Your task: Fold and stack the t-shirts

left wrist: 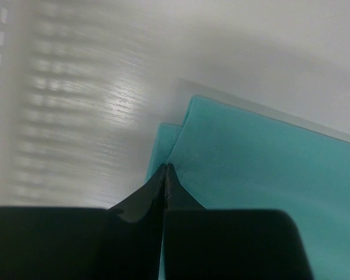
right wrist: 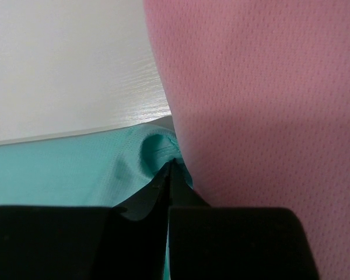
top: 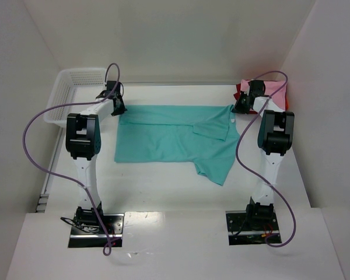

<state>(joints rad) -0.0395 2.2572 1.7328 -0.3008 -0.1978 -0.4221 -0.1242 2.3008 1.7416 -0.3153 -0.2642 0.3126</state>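
Observation:
The teal-green t-shirt lies partly folded across the middle of the table, with one sleeve pointing toward the near edge. My left gripper is shut at the shirt's far-left corner, and its tips pinch the raised edge of the teal cloth. At the far-right corner my right gripper is also shut, its tips nipping a puckered bit of teal cloth. Right beside them lies the folded pink t-shirt, which rests on the red one in the far-right corner.
A white mesh basket stands at the far left, just beyond my left gripper. White walls close in the table at the back and on both sides. Purple cables loop off both arms.

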